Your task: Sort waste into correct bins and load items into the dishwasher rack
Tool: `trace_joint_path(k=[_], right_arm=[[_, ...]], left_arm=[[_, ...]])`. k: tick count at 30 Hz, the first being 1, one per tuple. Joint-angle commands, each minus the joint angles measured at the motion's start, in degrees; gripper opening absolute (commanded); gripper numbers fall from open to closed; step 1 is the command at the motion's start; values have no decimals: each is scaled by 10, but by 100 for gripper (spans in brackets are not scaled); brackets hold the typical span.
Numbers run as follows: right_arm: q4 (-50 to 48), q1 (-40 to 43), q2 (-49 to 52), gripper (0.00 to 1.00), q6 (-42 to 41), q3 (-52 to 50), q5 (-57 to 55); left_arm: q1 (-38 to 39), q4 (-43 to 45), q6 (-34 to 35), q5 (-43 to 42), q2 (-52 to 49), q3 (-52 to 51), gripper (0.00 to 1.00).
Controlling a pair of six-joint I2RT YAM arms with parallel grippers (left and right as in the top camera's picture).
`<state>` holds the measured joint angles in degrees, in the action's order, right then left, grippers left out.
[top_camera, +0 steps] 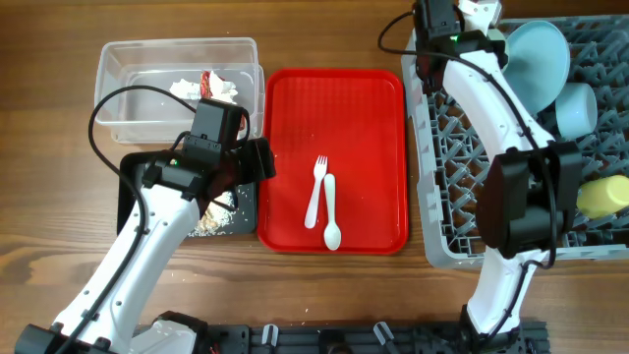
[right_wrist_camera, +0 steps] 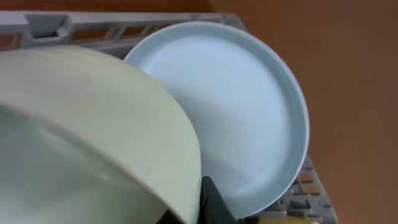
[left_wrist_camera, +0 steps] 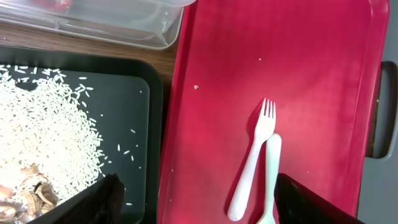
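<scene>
My left gripper [left_wrist_camera: 199,205] is open and empty, hovering over the edge between the black tray [left_wrist_camera: 124,106] and the red tray; it also shows in the overhead view [top_camera: 254,162]. A white fork [left_wrist_camera: 255,155] and spoon [left_wrist_camera: 271,174] lie side by side on the red tray. My right gripper [right_wrist_camera: 200,205] is shut on the rim of the pale green bowl [right_wrist_camera: 93,137] at the far left corner of the grey rack [top_camera: 442,147]. The light blue plate [right_wrist_camera: 249,106] stands in the rack just to the right of it. The clear tub [top_camera: 177,49] holds the red wrapper [top_camera: 208,81] and white tissue [top_camera: 187,88].
White-brown food scraps [left_wrist_camera: 43,124] lie in the black tray. The red serving tray [top_camera: 373,118] sits between the bins and the rack. A light blue bowl [top_camera: 575,106] and a yellow cup [top_camera: 601,197] sit in the rack's right side.
</scene>
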<state>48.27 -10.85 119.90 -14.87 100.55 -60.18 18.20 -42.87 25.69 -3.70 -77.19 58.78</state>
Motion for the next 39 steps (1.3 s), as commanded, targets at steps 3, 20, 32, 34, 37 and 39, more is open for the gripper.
trace_joint_path(k=[3, 20, 32, 34, 37, 39], right_arm=[[59, -2, 16, 4, -51, -2, 112], [170, -2, 8, 12, -49, -2, 383], [177, -2, -156, 47, 89, -2, 697], [205, -5, -159, 47, 87, -2, 766], [233, -42, -157, 47, 73, -20, 776], [227, -71, -156, 48, 67, -42, 776]], left_arm=[[-4, 2, 5, 2, 10, 0, 79], [-4, 2, 5, 1, 10, 0, 79], [-4, 0, 5, 2, 10, 0, 82], [-4, -5, 6, 7, 10, 0, 83], [-22, -31, 43, 33, 10, 0, 87], [-42, -46, 49, 33, 10, 0, 87]])
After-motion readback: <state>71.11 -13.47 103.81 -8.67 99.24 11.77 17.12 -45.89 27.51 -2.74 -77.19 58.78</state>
